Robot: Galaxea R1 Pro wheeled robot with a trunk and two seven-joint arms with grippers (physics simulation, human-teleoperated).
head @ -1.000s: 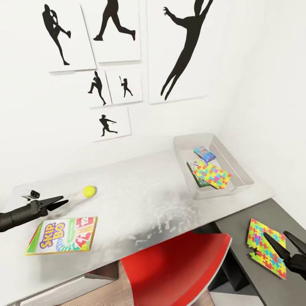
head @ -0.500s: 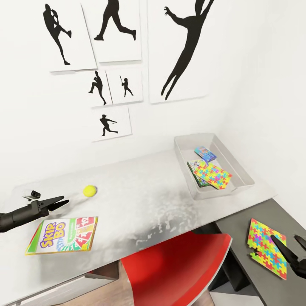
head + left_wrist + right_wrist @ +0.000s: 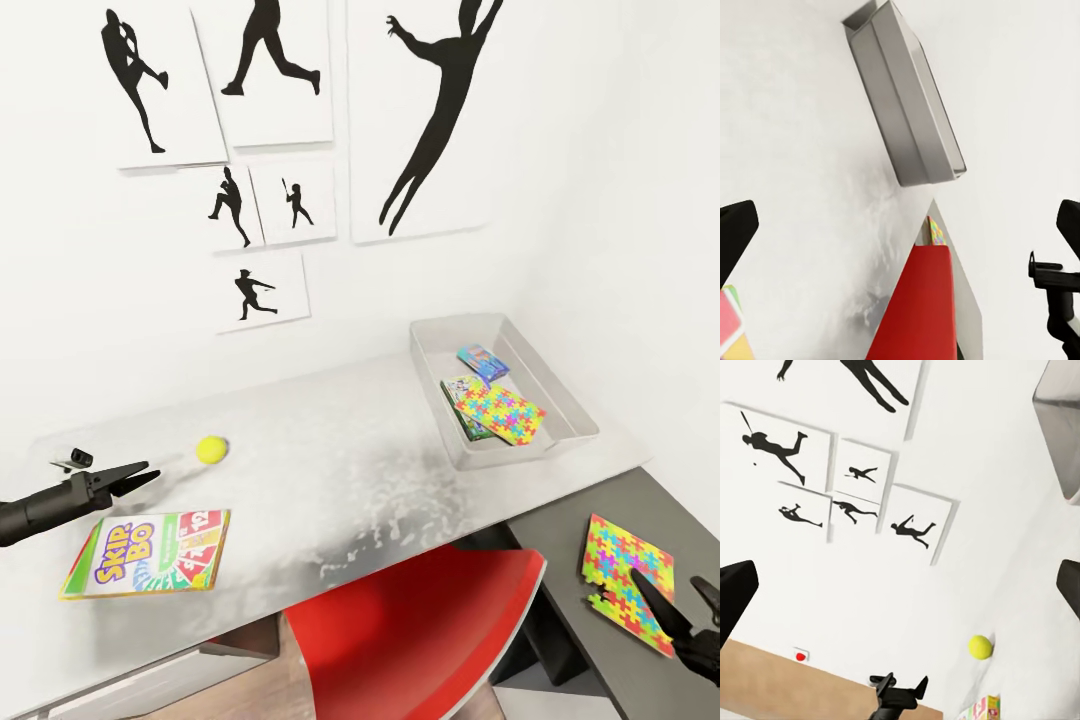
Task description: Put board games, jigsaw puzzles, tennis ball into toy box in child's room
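One jigsaw puzzle point(image 3: 626, 582) lies flat on the dark lower end of the bench point(image 3: 330, 470), its near edge toward the front lip, and the right gripper point(image 3: 683, 611) is held up in the air, well clear of the puzzle, fingers spread wide with nothing between them. Here is the risk: the slab is thin and lies flush, so fingers closing from above may skid off it, or nudge it over the lip to the floor. It looks light and stiff, a patchwork of yellow, pink, green and blue pieces.

Further back the toy box point(image 3: 575, 405) stands at the right end of the pale top, already holding the other puzzle point(image 3: 498, 412), a green-edged game box point(image 3: 463, 405) beneath it and a blue one point(image 3: 482, 362).

Over on the left, the tennis ball point(image 3: 211, 450) sits loose on the bench (a touch would send it rolling), near the SKIP-BO box point(image 3: 150, 552). The left gripper point(image 3: 138, 476) hangs just above that box's far corner, fingers apart and empty. A red chair point(image 3: 420, 630) is tucked underneath.
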